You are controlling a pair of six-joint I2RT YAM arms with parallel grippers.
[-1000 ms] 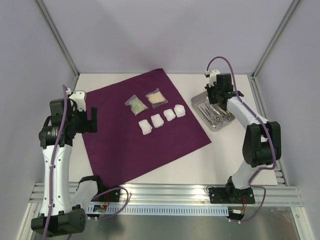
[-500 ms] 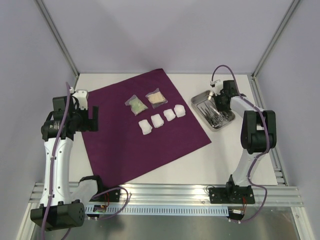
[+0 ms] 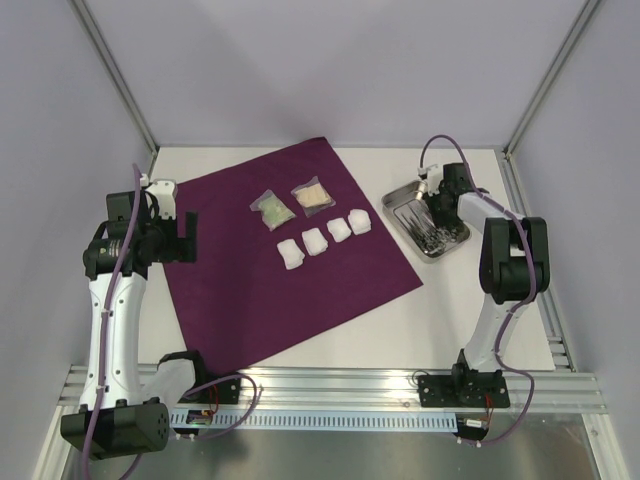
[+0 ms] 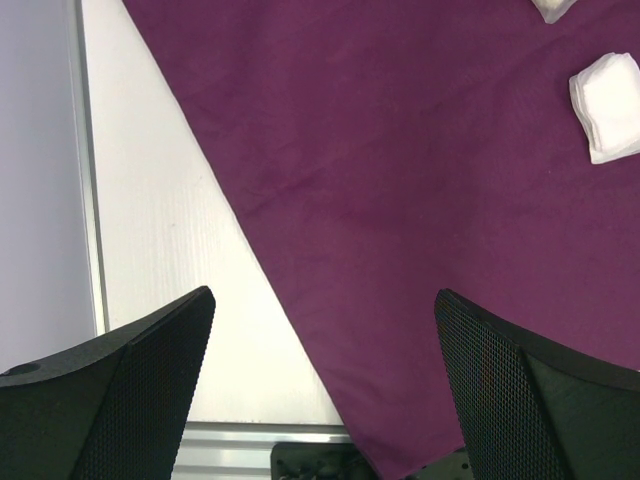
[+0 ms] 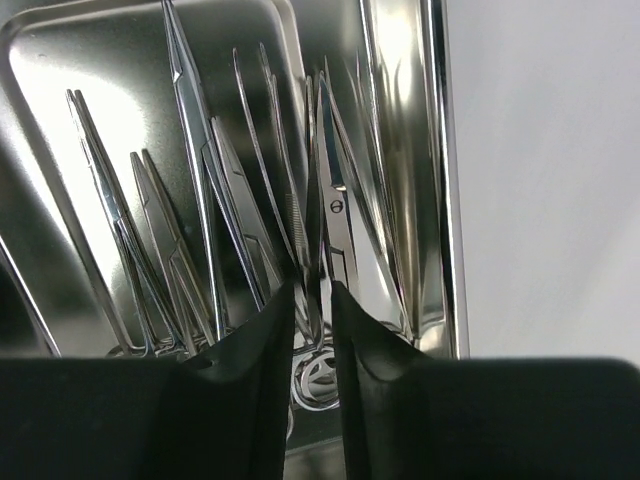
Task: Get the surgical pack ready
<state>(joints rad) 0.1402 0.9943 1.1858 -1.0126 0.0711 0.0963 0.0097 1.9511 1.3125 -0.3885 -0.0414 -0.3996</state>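
**Nurse:** Where is your right gripper?

**Me:** My right gripper (image 5: pixel 310 292) is down inside the steel tray (image 3: pixel 394 198), which sits on the white table (image 3: pixel 460 300) just off the right corner of the purple cloth (image 3: pixel 290 290). My fingers (image 5: pixel 262 380) are drawn narrow, with only a thin slit between them, among the steel instruments (image 5: pixel 200 200) lying lengthwise in the tray. A pair of scissors (image 5: pixel 336 215) runs up from right at my fingertips. Whether I am actually pinching steel, I cannot tell.

**Nurse:** And the left?

**Me:** My left gripper (image 3: pixel 185 238) hangs over the cloth's left edge, spread wide and holding nothing. From my left wrist I see that edge running diagonally between the two fingers, bare table on one side and purple on the other.

**Nurse:** What about the rest of the pack?

**Me:** Four white gauze pads (image 3: pixel 315 241) lie in a slanted row near the middle of the cloth. Just behind them are two clear packets (image 3: pixel 269 209) side by side — one with greenish contents, the other pale tan. Both are well apart from either of my grippers.
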